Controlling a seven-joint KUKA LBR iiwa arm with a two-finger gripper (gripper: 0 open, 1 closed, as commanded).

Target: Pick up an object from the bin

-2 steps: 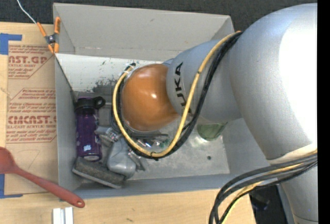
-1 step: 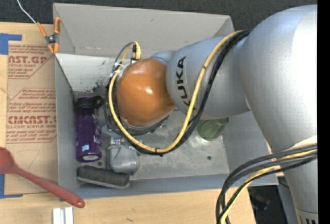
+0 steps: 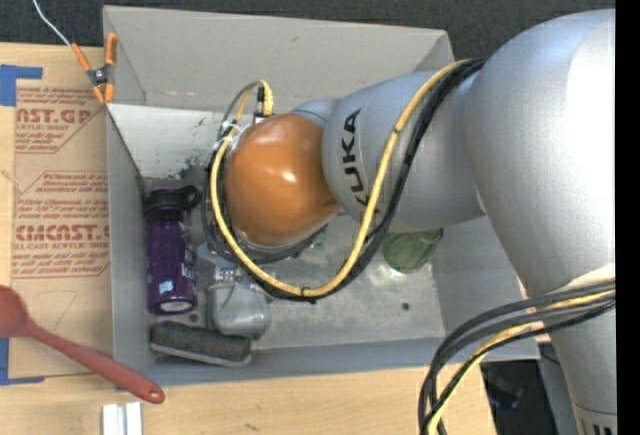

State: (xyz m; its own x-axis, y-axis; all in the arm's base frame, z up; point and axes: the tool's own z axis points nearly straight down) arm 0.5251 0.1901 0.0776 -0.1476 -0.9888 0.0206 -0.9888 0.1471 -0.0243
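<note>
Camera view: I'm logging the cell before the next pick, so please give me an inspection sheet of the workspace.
Surface: grey metal bin, floor scuffed.
Job's things: purple bottle with black cap along the left wall; dark flat pad at the near wall; pale green thing at right, partly under the arm.
Clutter: grey lump beside the bottle, kind unclear.
Grippers: gripper hidden beneath the orange wrist cover, beside the bottle.
Cables: yellow cable loops round the cover.
Surroundings: red spoon outside, left.
</note>
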